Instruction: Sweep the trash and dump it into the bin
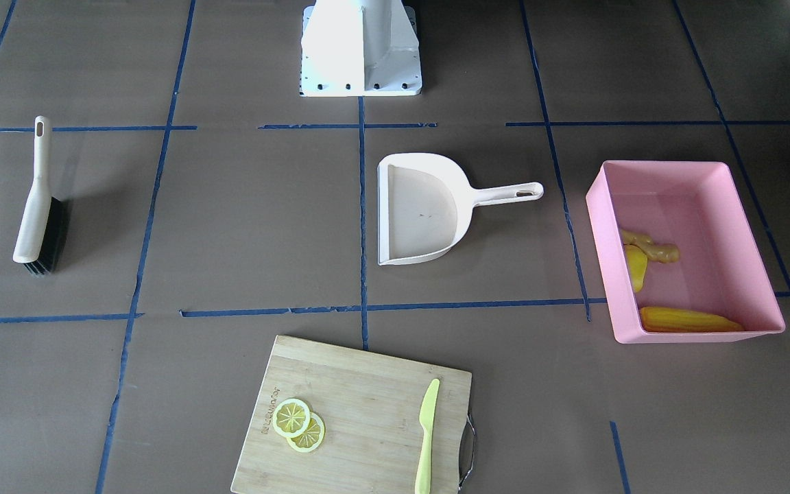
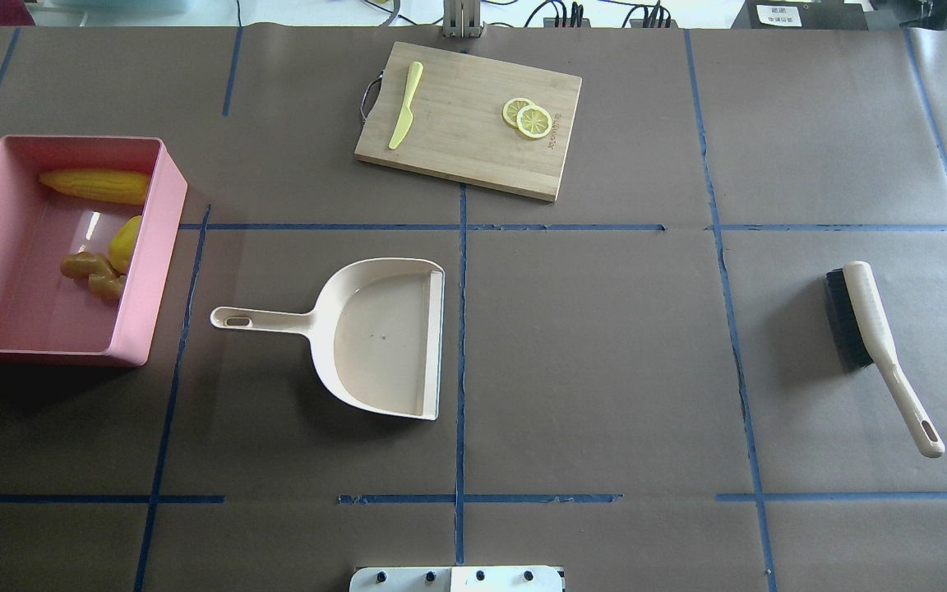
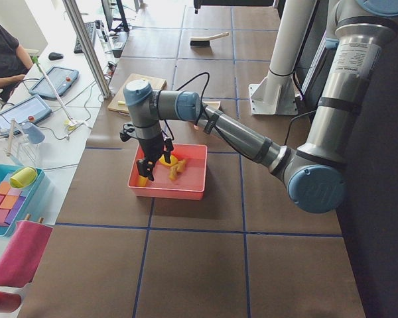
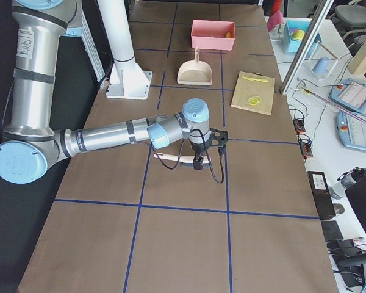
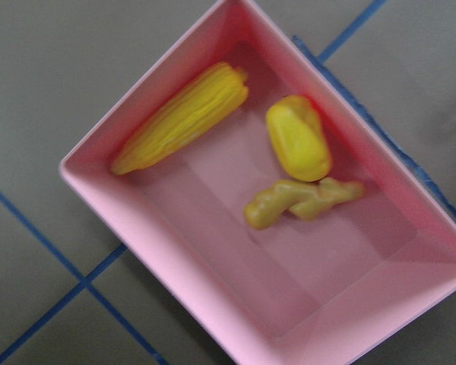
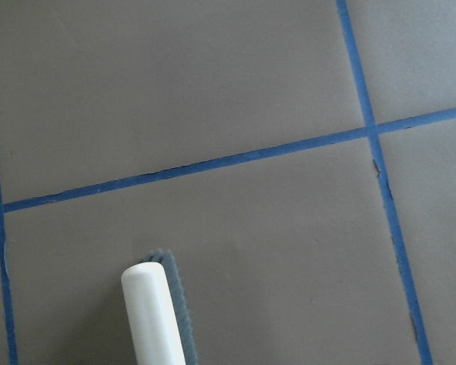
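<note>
The pink bin (image 2: 71,141) stands at the table's left end and holds all three pieces of trash. These are the long corn cob (image 2: 95,185), the round yellow fruit (image 2: 125,242) and the tan ginger root (image 2: 95,275). The left wrist view looks straight down on the bin's rim (image 5: 175,251), the corn (image 5: 182,118), the fruit (image 5: 298,139) and the ginger (image 5: 300,201). My left gripper (image 3: 146,173) hangs over the bin; it is open. My right gripper (image 4: 198,163) hangs over the brush (image 2: 876,345); it is open too.
The cream dustpan (image 2: 379,337) lies mid-table, handle toward the bin. The brush (image 6: 153,315) lies flat at the right end. A bamboo cutting board (image 2: 473,123) at the far edge carries a lime-green knife (image 2: 404,107) and lemon slices (image 2: 528,117).
</note>
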You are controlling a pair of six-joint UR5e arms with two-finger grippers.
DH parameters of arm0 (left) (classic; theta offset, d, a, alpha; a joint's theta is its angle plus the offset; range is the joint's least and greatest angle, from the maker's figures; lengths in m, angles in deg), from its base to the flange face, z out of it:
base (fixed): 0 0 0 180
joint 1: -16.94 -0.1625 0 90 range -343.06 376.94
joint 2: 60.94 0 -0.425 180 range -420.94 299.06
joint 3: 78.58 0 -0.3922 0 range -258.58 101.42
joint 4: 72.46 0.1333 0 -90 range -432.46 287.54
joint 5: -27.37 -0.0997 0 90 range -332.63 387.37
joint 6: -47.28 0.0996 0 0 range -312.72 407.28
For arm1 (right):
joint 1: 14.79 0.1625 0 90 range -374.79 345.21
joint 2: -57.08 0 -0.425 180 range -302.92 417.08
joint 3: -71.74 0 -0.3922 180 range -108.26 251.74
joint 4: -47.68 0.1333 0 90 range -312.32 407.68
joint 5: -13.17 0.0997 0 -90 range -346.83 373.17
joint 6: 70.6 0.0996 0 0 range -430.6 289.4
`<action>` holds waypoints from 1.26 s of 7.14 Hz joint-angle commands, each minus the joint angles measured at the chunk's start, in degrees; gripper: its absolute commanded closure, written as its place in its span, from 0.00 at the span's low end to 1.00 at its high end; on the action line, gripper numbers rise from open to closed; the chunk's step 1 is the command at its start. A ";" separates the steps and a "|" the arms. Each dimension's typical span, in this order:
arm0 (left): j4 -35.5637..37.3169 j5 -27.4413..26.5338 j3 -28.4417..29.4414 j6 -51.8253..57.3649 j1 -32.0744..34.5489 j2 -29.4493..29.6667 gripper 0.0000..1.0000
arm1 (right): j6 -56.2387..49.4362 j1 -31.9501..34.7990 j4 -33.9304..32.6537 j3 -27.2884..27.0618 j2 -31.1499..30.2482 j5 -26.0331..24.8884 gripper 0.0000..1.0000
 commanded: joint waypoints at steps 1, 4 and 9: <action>-2.37 0.30 8.84 -0.13 4.31 -0.02 0.00 | -15.28 7.29 -2.18 4.60 -0.15 3.24 0.00; -3.71 0.48 10.90 -4.70 5.12 -0.11 0.00 | -35.57 11.71 -13.33 8.21 -0.41 2.64 0.00; -13.94 1.53 13.97 -3.82 5.12 -6.76 0.00 | -35.52 13.56 -14.50 11.30 -0.42 5.72 0.00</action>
